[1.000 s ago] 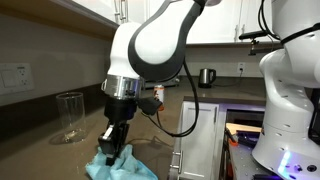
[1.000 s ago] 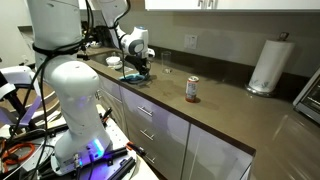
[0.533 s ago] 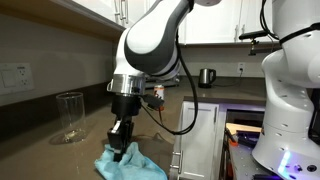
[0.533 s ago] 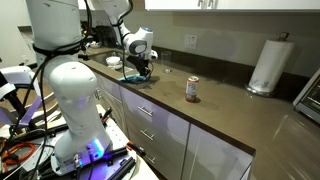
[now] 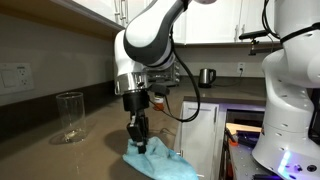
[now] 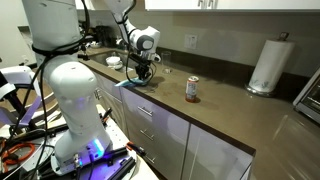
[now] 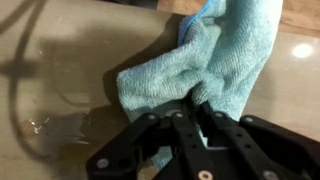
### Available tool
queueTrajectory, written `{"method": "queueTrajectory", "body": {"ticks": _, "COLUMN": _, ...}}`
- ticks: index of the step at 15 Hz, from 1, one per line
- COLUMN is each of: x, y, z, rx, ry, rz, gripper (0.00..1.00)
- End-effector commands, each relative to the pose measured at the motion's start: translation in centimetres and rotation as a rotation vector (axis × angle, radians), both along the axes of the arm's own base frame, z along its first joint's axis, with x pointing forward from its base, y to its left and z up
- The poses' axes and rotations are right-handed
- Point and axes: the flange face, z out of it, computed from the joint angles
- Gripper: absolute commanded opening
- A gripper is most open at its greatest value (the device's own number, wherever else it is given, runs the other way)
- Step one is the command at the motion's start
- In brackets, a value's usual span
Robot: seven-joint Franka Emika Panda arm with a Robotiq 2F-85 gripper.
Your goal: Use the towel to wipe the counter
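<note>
Pinching a fold of the blue towel [image 7: 205, 60], the hand [image 7: 199, 102] points down at the table [image 7: 60, 70], its fingers pressed together on the cloth. The rest of the towel stretches out over the table's front edge from the fingertips. In an exterior view an empty glass [image 5: 70, 117] stands upright, well apart from the hand. In an exterior view a can [image 6: 192, 89] stands farther from the hand along the table, a paper roll [image 6: 268, 65] beyond it.

On the counter [image 5: 45, 158] lies the towel [image 5: 160, 163], the glass [image 5: 69, 117] well apart
</note>
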Motion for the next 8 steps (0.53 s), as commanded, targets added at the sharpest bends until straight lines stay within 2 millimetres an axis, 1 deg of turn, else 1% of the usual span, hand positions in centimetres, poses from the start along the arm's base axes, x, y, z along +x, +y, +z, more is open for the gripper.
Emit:
{"method": "queueTrajectory", "body": {"ticks": 1, "x": 0.7, "y": -0.4, "z": 1.2, "rx": -0.102, "ry": 0.07, "rz": -0.014, "gripper": 0.06}}
{"method": "queueTrajectory", "body": {"ticks": 4, "x": 1.3, "y": -0.3, "z": 2.0, "rx": -0.186, "ry": 0.113, "rz": -0.023, "gripper": 0.06}}
{"method": "queueTrajectory", "body": {"ticks": 8, "x": 2.4, "y": 0.5, "z": 2.6, "rx": -0.285, "ry": 0.118, "rz": -0.02, "gripper": 0.05}}
